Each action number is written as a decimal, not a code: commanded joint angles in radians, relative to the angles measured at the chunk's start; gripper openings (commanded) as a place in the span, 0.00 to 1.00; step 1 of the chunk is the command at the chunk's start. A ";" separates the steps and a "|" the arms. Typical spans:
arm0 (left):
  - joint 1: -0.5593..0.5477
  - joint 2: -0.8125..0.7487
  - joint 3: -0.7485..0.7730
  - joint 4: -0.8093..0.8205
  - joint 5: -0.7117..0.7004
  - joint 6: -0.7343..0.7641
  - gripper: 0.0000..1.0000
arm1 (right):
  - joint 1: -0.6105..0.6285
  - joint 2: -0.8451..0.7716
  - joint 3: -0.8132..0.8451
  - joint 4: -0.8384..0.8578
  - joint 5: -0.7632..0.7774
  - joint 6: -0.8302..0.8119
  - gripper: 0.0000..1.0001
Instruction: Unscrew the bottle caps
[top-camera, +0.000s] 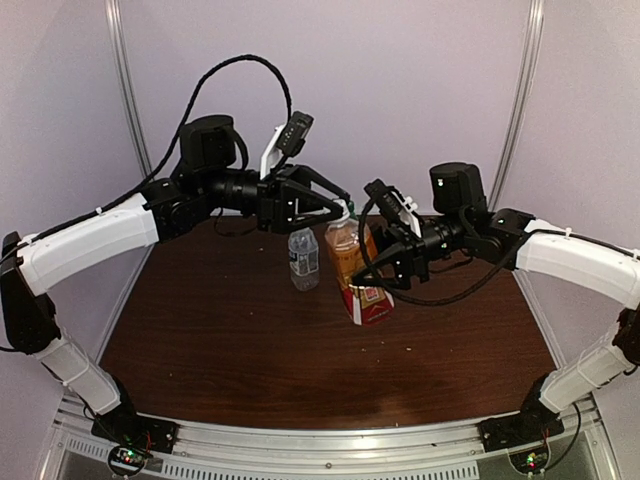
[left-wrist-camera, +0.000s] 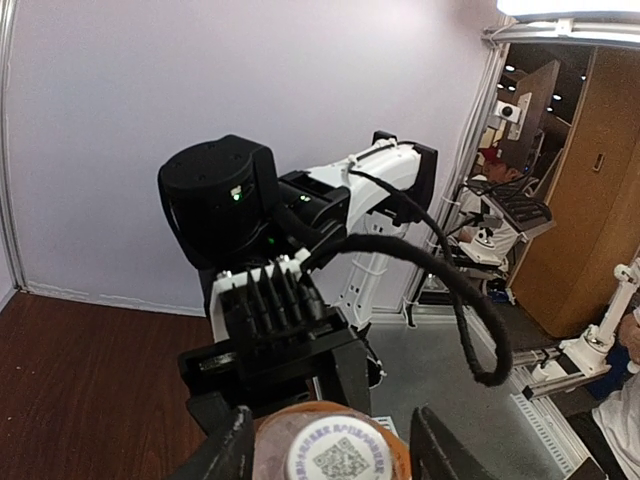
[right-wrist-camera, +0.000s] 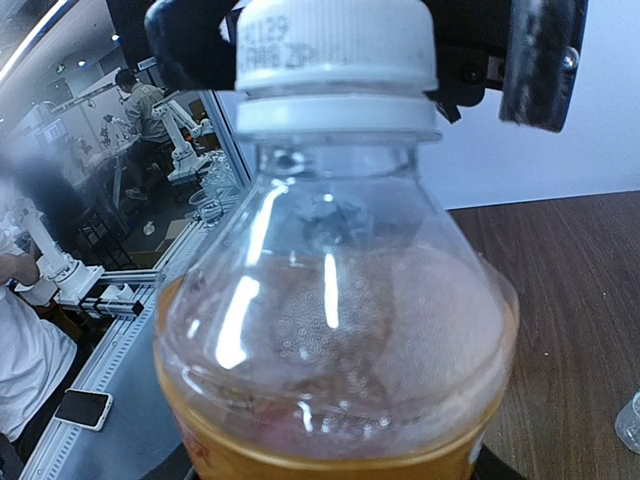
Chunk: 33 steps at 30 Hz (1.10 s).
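The amber-brown bottle (top-camera: 352, 262) with the red label leans over the table's middle, its white cap (top-camera: 346, 214) on. My right gripper (top-camera: 388, 268) holds its body; in the right wrist view the bottle (right-wrist-camera: 330, 330) fills the frame, with the cap (right-wrist-camera: 335, 45) at the top. My left gripper (top-camera: 340, 212) is open astride that cap; in the left wrist view its fingers (left-wrist-camera: 228, 450) stand on either side of the cap (left-wrist-camera: 335, 455) with gaps. The clear water bottle (top-camera: 303, 258) stands upright just left, capped. The green bottle is mostly hidden behind the amber one.
The brown table (top-camera: 250, 340) is walled by pale panels at the back and sides, with metal posts (top-camera: 125, 70) at the corners. My right arm's black cable (top-camera: 450, 292) hangs low beside the amber bottle. The metal rail (top-camera: 330, 440) runs along the near edge.
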 joint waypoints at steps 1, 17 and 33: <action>0.004 0.009 0.019 0.086 0.039 -0.032 0.50 | -0.003 0.010 0.022 0.026 -0.026 0.007 0.58; 0.004 0.002 0.017 0.039 -0.063 -0.044 0.19 | -0.003 0.003 0.033 -0.025 0.117 -0.022 0.57; -0.139 -0.053 0.062 -0.221 -0.957 -0.217 0.11 | -0.003 -0.025 0.025 -0.002 0.637 0.017 0.57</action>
